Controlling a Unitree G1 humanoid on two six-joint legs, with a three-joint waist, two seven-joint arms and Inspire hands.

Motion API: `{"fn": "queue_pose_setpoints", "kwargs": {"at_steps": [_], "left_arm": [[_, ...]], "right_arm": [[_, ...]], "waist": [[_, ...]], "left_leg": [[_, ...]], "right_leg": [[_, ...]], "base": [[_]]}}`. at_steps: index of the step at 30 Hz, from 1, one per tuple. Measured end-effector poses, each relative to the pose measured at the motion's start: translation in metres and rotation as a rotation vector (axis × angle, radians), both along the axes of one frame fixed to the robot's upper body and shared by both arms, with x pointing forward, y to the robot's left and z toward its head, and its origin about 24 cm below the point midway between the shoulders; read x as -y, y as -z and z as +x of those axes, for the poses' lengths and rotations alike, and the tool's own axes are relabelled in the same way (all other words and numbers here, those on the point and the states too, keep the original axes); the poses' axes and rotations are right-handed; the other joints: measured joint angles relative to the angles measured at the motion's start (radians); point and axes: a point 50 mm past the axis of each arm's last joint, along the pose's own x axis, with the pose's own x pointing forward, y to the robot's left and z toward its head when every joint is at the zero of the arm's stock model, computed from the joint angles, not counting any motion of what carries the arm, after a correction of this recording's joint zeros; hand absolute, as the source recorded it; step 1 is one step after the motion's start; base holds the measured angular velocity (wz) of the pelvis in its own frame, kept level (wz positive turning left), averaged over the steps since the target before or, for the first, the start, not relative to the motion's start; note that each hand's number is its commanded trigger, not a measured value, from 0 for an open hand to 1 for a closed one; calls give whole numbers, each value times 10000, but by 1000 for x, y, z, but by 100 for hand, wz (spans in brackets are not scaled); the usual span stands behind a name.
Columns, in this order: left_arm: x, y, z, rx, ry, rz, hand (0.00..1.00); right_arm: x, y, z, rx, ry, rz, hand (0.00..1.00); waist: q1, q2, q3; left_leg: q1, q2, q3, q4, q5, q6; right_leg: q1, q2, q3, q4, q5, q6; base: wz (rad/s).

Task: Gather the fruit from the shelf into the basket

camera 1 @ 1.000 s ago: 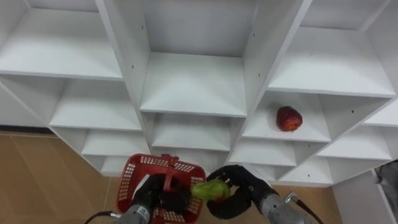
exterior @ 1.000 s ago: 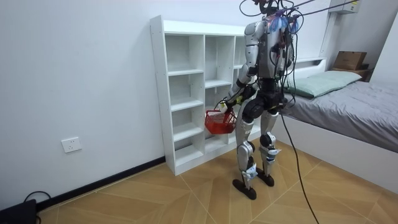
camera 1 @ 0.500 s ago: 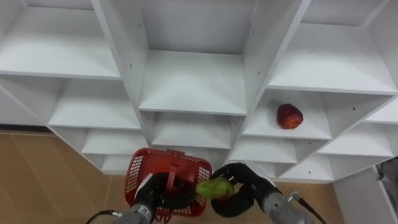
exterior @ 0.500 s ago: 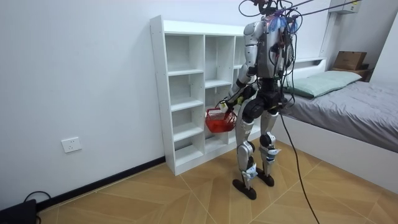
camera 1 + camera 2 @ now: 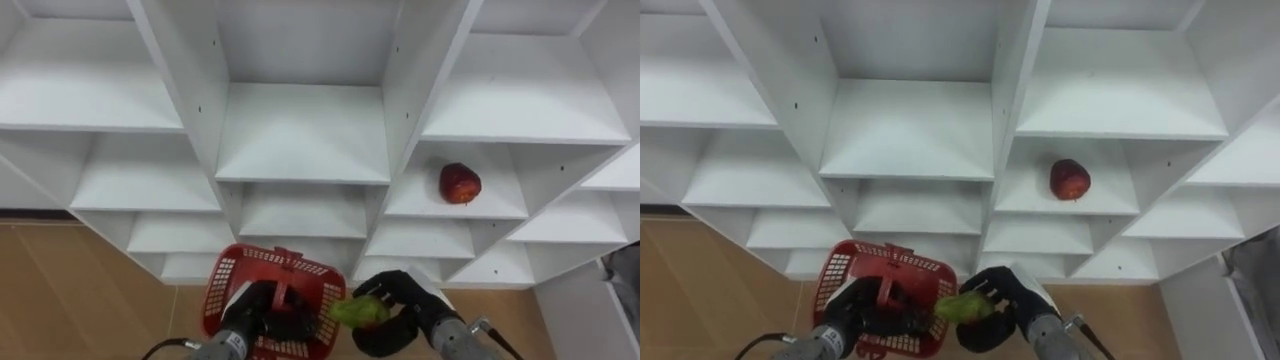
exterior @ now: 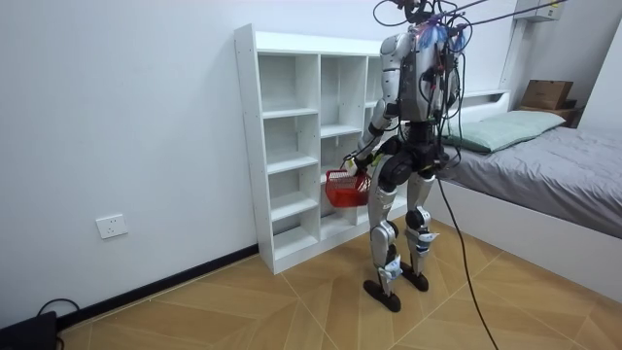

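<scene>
One apple (image 5: pixel 460 183) shelved, left robot hand (image 5: pixel 258 312) gripping basket (image 5: pixel 225 285), right robot hand (image 5: pixel 412 300) clutching fruit (image 5: pixel 360 311)

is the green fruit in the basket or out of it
Out: the right hand grips the green fruit at the rim of the red basket, not inside.

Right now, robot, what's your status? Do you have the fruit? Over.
Left hand shut on handle of red basket. Right hand shut on green fruit, at the basket's rim. Red apple on a shelf, right column. Nothing between fruit and basket.
</scene>
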Motion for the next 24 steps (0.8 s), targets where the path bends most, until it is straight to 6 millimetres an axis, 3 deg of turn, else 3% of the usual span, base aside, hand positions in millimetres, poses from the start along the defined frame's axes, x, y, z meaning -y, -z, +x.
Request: {"fn": "queue_pose_setpoints", "kwargs": {"at_steps": [16, 24], "left_arm": [[2, -1, 1, -5, 666, -3, 100], [13, 0, 0, -84, 1345, 17, 100]], "right_arm": [[8, 12, 1, -558, 17, -723, 100], [8, 14, 17, -666, -29, -1137, 100]], "waist": [[47, 75, 10], [33, 222, 51]], "left_leg": [[-81, -3, 9, -8, 2, -4], [-116, -3, 1, 28, 3, -5]], "right_leg": [[7, 14, -3, -110, 3, -3], [-34, 3, -102, -47, 3, -4]], "base": [[0], [0]]}}
